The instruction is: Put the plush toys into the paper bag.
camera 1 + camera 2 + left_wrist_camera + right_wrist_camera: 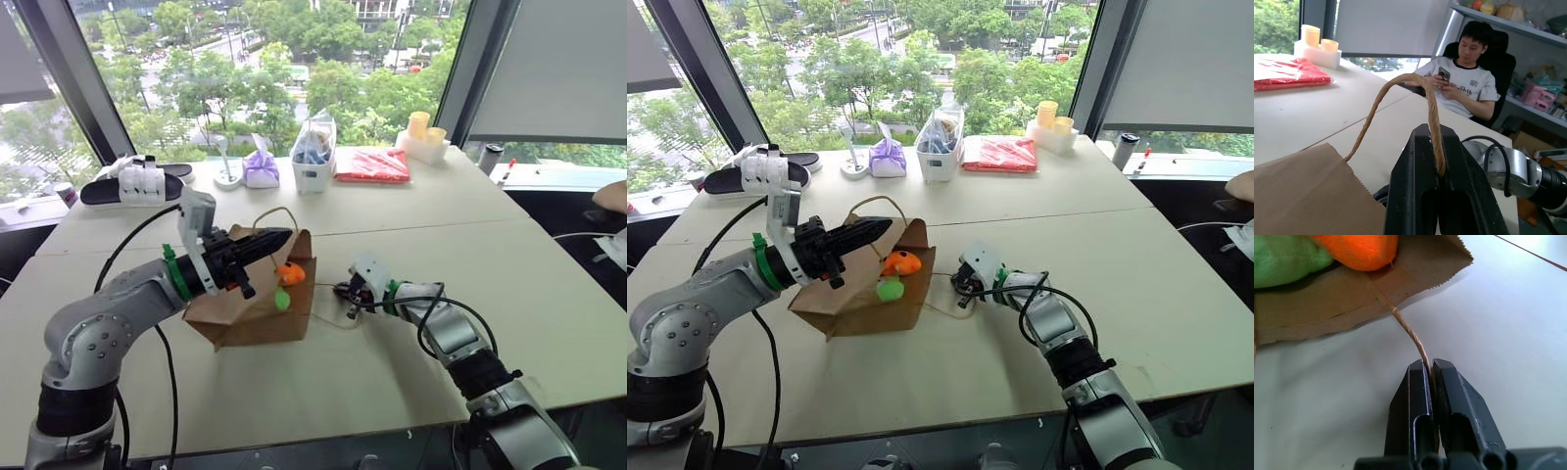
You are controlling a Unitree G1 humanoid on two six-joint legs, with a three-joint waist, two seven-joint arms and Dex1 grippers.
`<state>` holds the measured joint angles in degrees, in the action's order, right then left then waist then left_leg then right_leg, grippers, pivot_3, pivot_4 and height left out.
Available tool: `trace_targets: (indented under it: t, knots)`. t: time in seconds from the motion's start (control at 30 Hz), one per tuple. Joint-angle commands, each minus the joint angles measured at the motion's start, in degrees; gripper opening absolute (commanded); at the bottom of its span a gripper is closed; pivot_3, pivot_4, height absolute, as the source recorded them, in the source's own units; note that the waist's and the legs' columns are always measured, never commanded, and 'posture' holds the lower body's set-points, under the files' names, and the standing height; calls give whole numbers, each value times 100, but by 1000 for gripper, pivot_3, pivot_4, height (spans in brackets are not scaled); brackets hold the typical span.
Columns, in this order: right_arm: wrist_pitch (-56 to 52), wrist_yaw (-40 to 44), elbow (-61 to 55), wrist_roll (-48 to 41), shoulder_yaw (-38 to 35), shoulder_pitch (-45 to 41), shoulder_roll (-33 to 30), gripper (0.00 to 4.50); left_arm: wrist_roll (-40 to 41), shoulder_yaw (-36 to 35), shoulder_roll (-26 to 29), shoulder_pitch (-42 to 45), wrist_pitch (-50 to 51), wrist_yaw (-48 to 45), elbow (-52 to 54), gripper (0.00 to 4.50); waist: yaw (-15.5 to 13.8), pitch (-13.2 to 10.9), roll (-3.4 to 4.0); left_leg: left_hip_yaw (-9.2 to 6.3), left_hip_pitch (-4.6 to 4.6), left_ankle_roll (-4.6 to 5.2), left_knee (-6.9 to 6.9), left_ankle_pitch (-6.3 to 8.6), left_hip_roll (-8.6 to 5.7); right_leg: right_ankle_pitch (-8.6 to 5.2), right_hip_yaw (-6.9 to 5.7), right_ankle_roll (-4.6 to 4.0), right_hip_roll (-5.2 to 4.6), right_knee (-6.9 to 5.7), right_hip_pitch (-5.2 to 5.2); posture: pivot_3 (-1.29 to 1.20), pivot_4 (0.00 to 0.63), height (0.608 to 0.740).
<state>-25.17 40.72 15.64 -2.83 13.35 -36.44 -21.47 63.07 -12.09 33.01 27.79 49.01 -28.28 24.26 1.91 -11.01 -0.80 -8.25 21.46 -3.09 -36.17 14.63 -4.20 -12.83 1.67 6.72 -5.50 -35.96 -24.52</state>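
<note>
Two plush toys, one paper bag and two hands are at work on the pale table [411,392]; along its far edge lie a pair of black-and-white sandals [132,183], a purple pouch [261,168], a white bin [313,162] holding a clear bag, a red packet [373,165] and a white tray with two yellow cups [424,137].

The left hand [279,240] reaches in from the left side, raised above the table and pointing roughly level toward the right. Its fingers [1415,196] are clamped on one looped string handle [1400,93], holding it up over the bag.

The paper bag [245,313] is plain brown kraft, lying toward the middle of the table with its mouth facing right. The orange toy [290,273] sits at the mouth, with the lime-green toy [282,299] just below it, both partly inside.

The right hand [343,294] lies low over the table just right of the bag, pointing left toward the mouth. Its fingers [1459,401] are pressed together on the second string handle [1410,335], which runs taut to the bag's serrated edge.

A seated person [1464,73] looks at a phone beyond the table's right side.
</note>
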Motion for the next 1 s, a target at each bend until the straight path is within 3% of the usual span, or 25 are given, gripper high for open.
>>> trace_targets:
  t: [0.03, 0.17, 0.27, 0.73, 0.8, 0.87, 1.0]
  knots:
    - [-722, 132, -819, -847, -857, -415, -16, 27, 196, -222, -38, 195, -126, 54, 43, 0, -2, -1, 1, 0, 1, 0, 1, 0, 0, 0, 0, 0, 0, 1, 0, 0, 150, 740]
    - [-1549, 83, -1513, -1682, -1731, -971, -216, 27, 126, -251, -28, 615, -192, 14, -318, 0, -16, -4, 0, -1, 4, 0, 0, 0, 0, 0, -1, 0, 0, 0, -5, 0, 150, 740]
    - [-1873, 88, -1738, -1943, -1975, -1197, -445, 27, 141, -279, 2, 813, -192, -28, -474, 0, -43, -3, -1, -2, 2, 2, 6, 1, 0, 0, -2, 0, 0, 5, -4, 0, 150, 740]
    - [-1558, -53, -1338, -1745, -1626, -1068, -524, 27, -1150, 208, -185, 372, -746, -453, -1325, 0, -90, -3, -1, 4, 7, 7, 6, 5, -1, 0, -1, 0, 0, 9, -7, 0, 150, 740]
    - [-1502, -38, -1291, -1740, -1627, -1091, -565, 0, -1178, 210, -182, 372, -676, -491, -1333, 535, -91, -3, -1, 4, 8, 8, 5, 5, -1, 0, -1, 0, 0, 9, -7, 0, 150, 740]
    - [-1508, 30, -1341, -1825, -1667, -1110, -611, 953, -1116, 186, -161, 351, -550, -559, -1262, 1284, -91, -3, -1, 4, 8, 7, 5, 5, -1, 0, -1, 0, -2, 9, -7, 0, 150, 740]
    - [-1583, 136, -1542, -2053, -1852, -1240, -748, 3026, -995, 122, 3, 238, -343, -752, -1015, 3346, -88, -4, -1, 4, 8, 8, 6, 5, 0, 0, -1, 1, -2, 10, -7, 0, 150, 740]
